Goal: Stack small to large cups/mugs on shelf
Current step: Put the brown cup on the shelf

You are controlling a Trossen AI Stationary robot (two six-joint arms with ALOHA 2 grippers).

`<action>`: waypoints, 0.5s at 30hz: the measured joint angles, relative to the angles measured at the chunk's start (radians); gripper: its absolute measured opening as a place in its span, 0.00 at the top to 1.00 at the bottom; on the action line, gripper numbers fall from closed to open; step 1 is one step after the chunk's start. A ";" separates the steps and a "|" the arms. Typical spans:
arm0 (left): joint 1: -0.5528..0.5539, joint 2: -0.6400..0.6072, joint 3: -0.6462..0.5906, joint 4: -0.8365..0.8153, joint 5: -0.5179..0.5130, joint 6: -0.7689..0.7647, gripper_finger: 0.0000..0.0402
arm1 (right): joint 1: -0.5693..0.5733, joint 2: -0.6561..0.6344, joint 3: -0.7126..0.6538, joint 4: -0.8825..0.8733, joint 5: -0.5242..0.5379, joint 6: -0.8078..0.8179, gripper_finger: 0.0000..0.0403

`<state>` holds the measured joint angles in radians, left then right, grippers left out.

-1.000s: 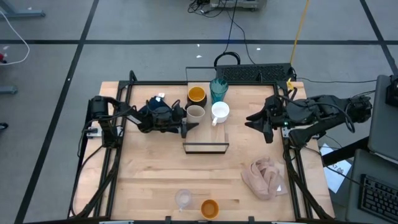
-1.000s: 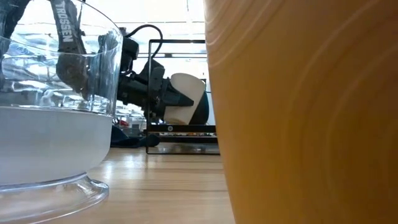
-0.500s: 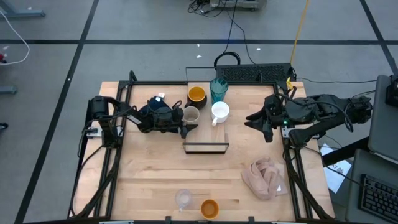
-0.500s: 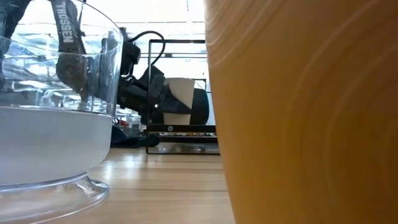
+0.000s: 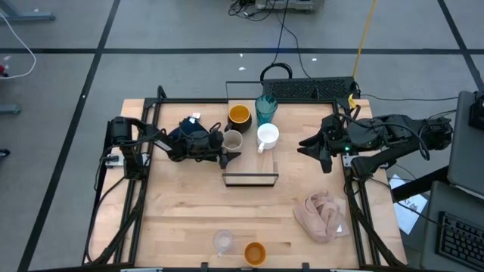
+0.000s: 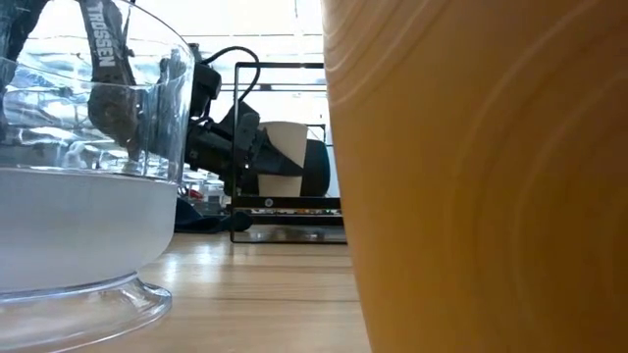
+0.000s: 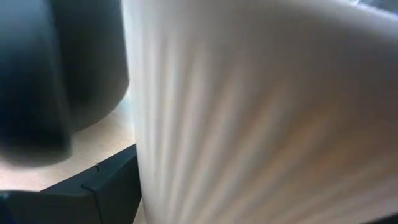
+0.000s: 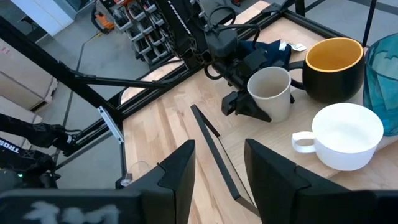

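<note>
My left gripper point(image 5: 224, 145) is shut on the small grey-beige cup point(image 5: 233, 140), over the shelf point(image 5: 249, 178); the cup fills the left wrist view point(image 7: 261, 112). The black mug with the orange inside point(image 5: 239, 115), the teal ribbed tumbler point(image 5: 265, 108) and the white mug point(image 5: 268, 136) stand on their bases on the shelf. The small clear glass point(image 5: 222, 242) and the small orange cup point(image 5: 255, 253) stand at the table's near edge. My right gripper point(image 8: 217, 180) is open and empty at the table's right side. My left gripper has the grey-beige cup's side wall point(image 8: 258, 99) between its two fingers point(image 8: 249, 111). The fingers come level from the table's left side. The cup stands upright with its mouth up; whether its base rests on the shelf I cannot tell.
A pink-beige cloth point(image 5: 324, 215) lies at the near right. A dark navy cloth point(image 5: 193, 127) lies under my left arm. In the low view the clear glass point(image 6: 78, 196) and the orange cup point(image 6: 471, 176) stand close and hide much of the table.
My left gripper has turned the grey-beige cup from tilted to upright and drawn it a little toward the table's left edge; since then it has kept still.
</note>
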<state>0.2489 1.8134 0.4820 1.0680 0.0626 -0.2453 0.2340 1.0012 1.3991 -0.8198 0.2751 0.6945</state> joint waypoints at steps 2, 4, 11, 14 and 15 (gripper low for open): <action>-0.001 -0.009 0.000 0.015 0.001 0.011 0.09 | 0.000 0.000 0.000 0.000 -0.009 0.000 0.68; 0.000 -0.012 0.000 0.027 -0.019 0.014 0.09 | 0.000 0.000 0.000 0.000 -0.012 0.000 0.68; 0.000 -0.012 0.000 0.030 -0.032 0.016 0.01 | 0.000 0.000 0.000 0.001 -0.012 0.001 0.68; 0.000 -0.012 0.000 0.032 -0.036 0.022 0.01 | 0.000 0.000 0.000 0.001 -0.012 0.001 0.68; 0.000 -0.012 0.000 0.036 -0.036 0.022 0.01 | 0.000 0.000 0.000 0.001 -0.012 0.001 0.68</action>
<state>0.2489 1.8011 0.4824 1.1036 0.0266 -0.2234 0.2340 1.0012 1.3991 -0.8188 0.2628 0.6952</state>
